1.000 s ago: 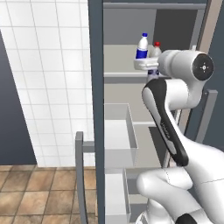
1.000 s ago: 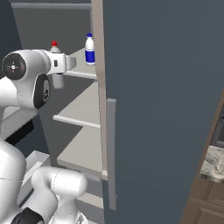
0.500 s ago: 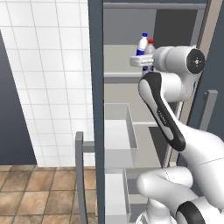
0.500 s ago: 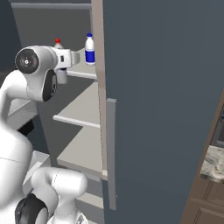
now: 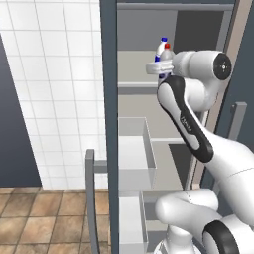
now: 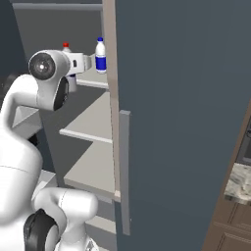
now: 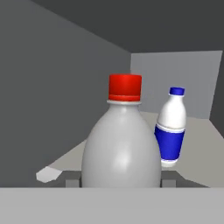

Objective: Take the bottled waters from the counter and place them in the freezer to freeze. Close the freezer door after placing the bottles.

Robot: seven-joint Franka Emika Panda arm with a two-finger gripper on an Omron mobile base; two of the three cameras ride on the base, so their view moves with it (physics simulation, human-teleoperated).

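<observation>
The freezer stands open, and my arm reaches onto its upper shelf (image 5: 133,85). My gripper (image 7: 120,181) is shut on the red-capped bottle (image 7: 122,148), with a dark fingertip on each side of its body. The bottle's base is hidden, so whether it rests on the shelf cannot be told. The blue-capped bottle (image 7: 171,129) stands upright on the shelf just behind and to the right, apart from it. From the base, both bottles show above my hand, the blue-capped bottle (image 6: 100,55) beside the red-capped bottle's cap (image 6: 65,46). The freezer door (image 6: 186,117) stands swung open.
A white bin (image 5: 131,154) juts out below the upper shelf, with another bin under it. The neighbouring door's grey bar handle (image 6: 125,171) is close to my arm's right side. A white tiled wall (image 5: 49,89) is to the left, and a granite counter corner (image 6: 239,182) sits at the far right.
The arm has stretched deeper into the freezer and carried the red-capped bottle closer to the blue-capped one. It has hardly moved over the last half second.
</observation>
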